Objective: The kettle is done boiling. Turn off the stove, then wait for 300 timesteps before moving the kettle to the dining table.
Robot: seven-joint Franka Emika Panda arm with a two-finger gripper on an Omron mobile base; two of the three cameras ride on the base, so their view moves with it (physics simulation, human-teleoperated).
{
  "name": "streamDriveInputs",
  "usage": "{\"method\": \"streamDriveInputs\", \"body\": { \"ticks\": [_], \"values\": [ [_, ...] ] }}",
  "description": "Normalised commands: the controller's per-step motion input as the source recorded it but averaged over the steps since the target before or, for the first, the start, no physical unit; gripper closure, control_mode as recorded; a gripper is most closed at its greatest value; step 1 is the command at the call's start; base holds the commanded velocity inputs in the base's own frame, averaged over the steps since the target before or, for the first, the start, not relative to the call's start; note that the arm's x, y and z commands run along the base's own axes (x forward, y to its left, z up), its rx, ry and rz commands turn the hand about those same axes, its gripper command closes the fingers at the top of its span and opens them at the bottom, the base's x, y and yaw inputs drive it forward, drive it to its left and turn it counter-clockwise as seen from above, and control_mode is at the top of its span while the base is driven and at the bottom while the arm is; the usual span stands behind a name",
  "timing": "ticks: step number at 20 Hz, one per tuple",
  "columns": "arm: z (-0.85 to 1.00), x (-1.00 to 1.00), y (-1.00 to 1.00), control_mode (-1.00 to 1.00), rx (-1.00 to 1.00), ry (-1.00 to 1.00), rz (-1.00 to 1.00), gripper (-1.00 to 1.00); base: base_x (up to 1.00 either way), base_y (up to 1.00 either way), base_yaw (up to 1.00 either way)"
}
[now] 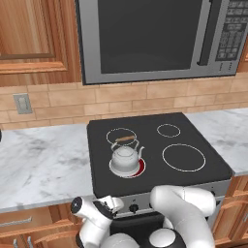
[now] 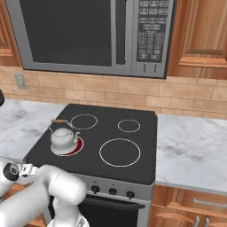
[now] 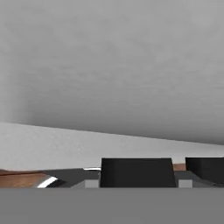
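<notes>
Kettle (image 1: 125,157) stands on the red-glowing burner, left of centre, on the stove (image 1: 193,133). End effector (image 1: 115,203), lower left, meets the knob panel; its spread cannot be told.

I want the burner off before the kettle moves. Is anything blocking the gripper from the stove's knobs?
Nothing visible does. The gripper sits low at the stove front panel, level with the knobs. The kettle stands on the red-glowing burner, well clear.
</notes>
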Motion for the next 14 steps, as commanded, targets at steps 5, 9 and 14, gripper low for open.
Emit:
{"method": "streamDriveInputs", "body": {
  "ticks": [5, 9, 14],
  "values": [
    [0.00, 0.00, -0.46, -1.00, 0.27, 0.00, 0.01, 1.00, 0.00, 0.00, 0.00],
    [0.00, 0.00, -0.43, -1.00, 0.26, 0.00, 0.02, 1.00, 0.00, 0.00, 0.00],
    [0.00, 0.00, -0.38, -1.00, 0.25, 0.00, 0.02, 1.00, 0.00, 0.00, 0.00]
  ]
}}
